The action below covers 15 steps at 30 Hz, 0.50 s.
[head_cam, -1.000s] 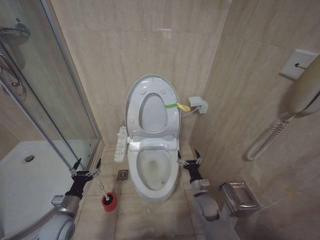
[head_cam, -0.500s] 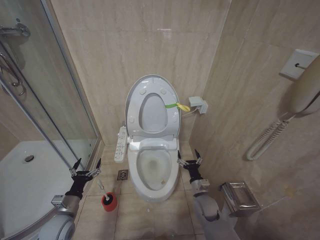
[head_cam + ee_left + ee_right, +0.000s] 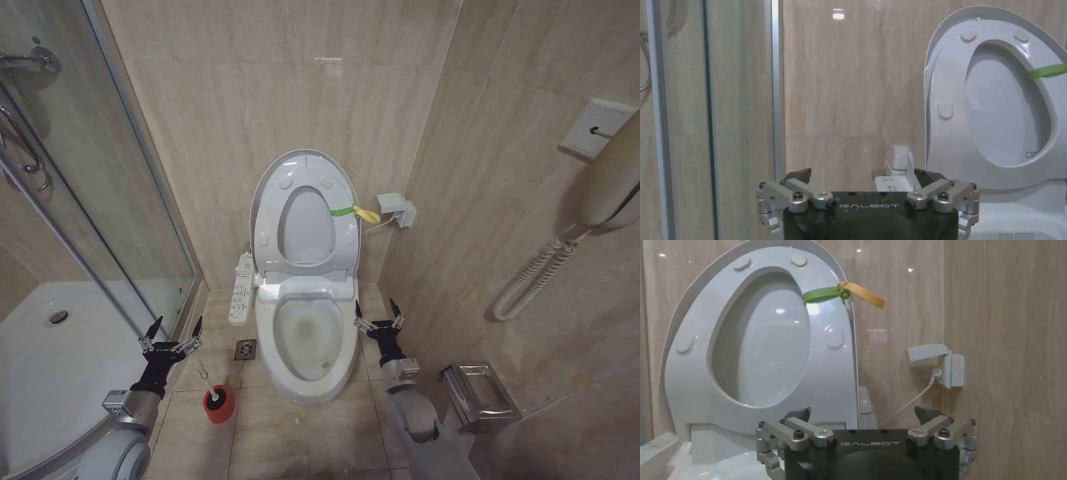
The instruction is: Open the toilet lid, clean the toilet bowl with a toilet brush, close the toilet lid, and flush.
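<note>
While both arms hang low at either side of the toilet bowl, the head view shows the toilet lid raised upright against the rear wall, the seat ring folded up against it, a green-yellow strap at its right edge. The left pincer is seen spread wide and empty above the floor, near the glass shower door; just beside it the toilet brush is stood in its red holder, its bristle head hidden inside the cup. The right pincer is likewise released and empty, close to the bowl's right rim. A button panel is mounted at the bowl's left side. From the left wrist view, the left pincer is shown parted with nothing between its fingers, the lid being cut off at the frame edge. From the right wrist view, the right pincer is also shown parted, the raised lid and strap beyond it, with the bowl largely hidden behind the pincer's body.
</note>
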Motion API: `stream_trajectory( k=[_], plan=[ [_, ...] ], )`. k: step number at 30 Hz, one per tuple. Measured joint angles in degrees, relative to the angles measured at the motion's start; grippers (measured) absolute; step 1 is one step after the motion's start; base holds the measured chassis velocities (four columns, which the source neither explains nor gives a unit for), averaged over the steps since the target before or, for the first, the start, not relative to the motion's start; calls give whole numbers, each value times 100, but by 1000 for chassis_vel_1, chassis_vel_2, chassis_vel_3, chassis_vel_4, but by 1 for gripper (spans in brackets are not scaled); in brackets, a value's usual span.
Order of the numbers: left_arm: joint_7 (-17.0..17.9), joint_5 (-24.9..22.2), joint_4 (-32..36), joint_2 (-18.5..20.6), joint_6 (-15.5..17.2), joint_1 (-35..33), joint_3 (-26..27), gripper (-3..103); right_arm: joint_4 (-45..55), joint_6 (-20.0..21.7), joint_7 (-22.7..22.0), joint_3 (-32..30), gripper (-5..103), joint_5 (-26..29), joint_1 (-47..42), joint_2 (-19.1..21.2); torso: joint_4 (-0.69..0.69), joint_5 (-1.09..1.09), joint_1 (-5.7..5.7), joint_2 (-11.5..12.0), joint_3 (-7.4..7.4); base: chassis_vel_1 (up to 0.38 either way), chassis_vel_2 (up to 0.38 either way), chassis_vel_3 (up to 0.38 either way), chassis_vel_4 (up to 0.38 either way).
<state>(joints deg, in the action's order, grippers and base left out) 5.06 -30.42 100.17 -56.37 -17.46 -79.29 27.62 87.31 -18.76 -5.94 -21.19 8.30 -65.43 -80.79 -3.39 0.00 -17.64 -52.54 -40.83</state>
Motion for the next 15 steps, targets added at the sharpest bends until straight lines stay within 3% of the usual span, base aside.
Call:
stream_trajectory(
  k=[7, 11, 14, 15],
  plan=[
    [3, -2, 0, 0, 9, 0, 0, 100, 0, 0, 0, 0, 100, 0, 0, 0, 0, 0, 0, 0, 0, 0, 0, 0, 0],
    [89, -78, 41, 11, 201, -1, 0, 100, 0, 0, 0, 0, 100, 0, 0, 0, 0, 0, 0, 0, 0, 0, 0, 0, 0],
    [350, -326, 196, 63, 785, -8, 0, 100, 0, 0, 0, 0, 100, 0, 0, 0, 0, 0, 0, 0, 0, 0, 0, 0, 0],
    [511, -479, 290, 93, 1145, -13, 0, 100, 0, 0, 0, 0, 100, 0, 0, 0, 0, 0, 0, 0, 0, 0, 0, 0, 0]
  ],
)
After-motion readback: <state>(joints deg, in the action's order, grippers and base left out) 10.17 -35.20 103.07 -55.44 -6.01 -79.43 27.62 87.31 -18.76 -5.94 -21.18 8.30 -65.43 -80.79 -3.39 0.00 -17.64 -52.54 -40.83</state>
